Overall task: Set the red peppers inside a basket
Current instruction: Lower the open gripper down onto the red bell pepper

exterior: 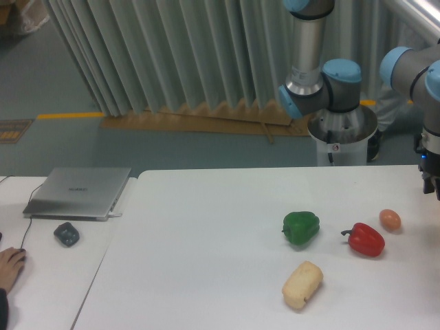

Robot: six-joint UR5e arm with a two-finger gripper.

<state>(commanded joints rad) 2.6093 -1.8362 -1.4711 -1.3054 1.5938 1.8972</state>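
Note:
The red pepper (365,239) lies on the white table (206,247) at the right, its dark stem pointing left. My gripper (432,184) hangs at the frame's right edge, above and to the right of the pepper and well apart from it. It is cut off by the edge, so I cannot tell how its jaws stand. Nothing shows in it. No basket is in view.
A green bell pepper (301,227) lies left of the red one. A small orange-brown egg-shaped thing (390,219) lies just behind it, and a pale bread-like lump (302,284) in front. On the left table are a laptop (79,193), a dark mouse (67,234) and a person's hand (9,267).

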